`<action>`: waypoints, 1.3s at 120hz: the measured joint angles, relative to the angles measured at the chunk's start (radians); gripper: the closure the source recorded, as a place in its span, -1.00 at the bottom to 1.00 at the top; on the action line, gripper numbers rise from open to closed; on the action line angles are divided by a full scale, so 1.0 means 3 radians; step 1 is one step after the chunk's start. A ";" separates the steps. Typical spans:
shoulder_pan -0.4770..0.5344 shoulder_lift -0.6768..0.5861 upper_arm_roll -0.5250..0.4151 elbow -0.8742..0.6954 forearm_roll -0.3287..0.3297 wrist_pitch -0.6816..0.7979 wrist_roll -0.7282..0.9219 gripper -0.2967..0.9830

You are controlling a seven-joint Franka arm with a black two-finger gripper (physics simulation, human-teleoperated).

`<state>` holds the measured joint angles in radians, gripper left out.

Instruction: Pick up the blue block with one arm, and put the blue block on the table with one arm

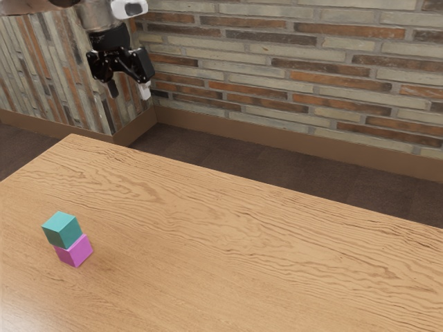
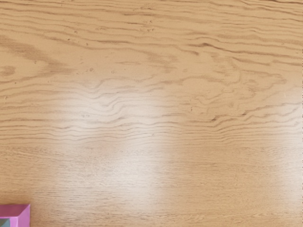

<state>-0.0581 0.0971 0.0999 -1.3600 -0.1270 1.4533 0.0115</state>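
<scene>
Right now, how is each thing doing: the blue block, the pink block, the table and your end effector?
Blue block: sitting on top of the pink block, not held.
Pink block: on the table, under the blue block.
Table: holding up the little stack.
End effector: open, empty, away from the blocks.

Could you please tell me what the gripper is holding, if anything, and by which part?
Nothing is held: the gripper is open, its fingers apart with nothing between them, and the blue block rests on the pink block.
</scene>
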 joint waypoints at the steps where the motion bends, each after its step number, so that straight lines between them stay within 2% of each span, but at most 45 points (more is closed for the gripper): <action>1: -0.0002 0.0005 0.0000 -0.0004 -0.0002 0.0011 -0.0006 -0.53; 26: 0.0044 0.0260 0.0000 -0.0044 -0.0009 0.0208 -0.0137 -0.54; 37: 0.0029 -0.0280 0.0000 -0.1181 0.0042 0.0564 -0.0193 -0.54; 45: 0.0002 -0.0656 0.0049 -0.1775 0.0095 0.0796 -0.0227 -0.53; 58: 0.0071 -0.1035 0.0207 -0.2473 0.0256 0.1147 -0.0253 -0.53; 75: 0.0090 -0.1113 0.0462 -0.2948 0.0527 0.1642 -0.0197 -0.53; 93: 0.0093 -0.1149 0.0704 -0.3200 0.0685 0.2051 -0.0066 -0.53; 124: 0.0097 -0.1110 0.1112 -0.3427 0.0956 0.2447 0.0305 -0.53; 156: 0.0096 -0.1039 0.1146 -0.3539 0.1043 0.2642 0.0615 -0.53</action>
<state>-0.0293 -0.2147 0.4438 -2.4216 0.1858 2.2459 0.1960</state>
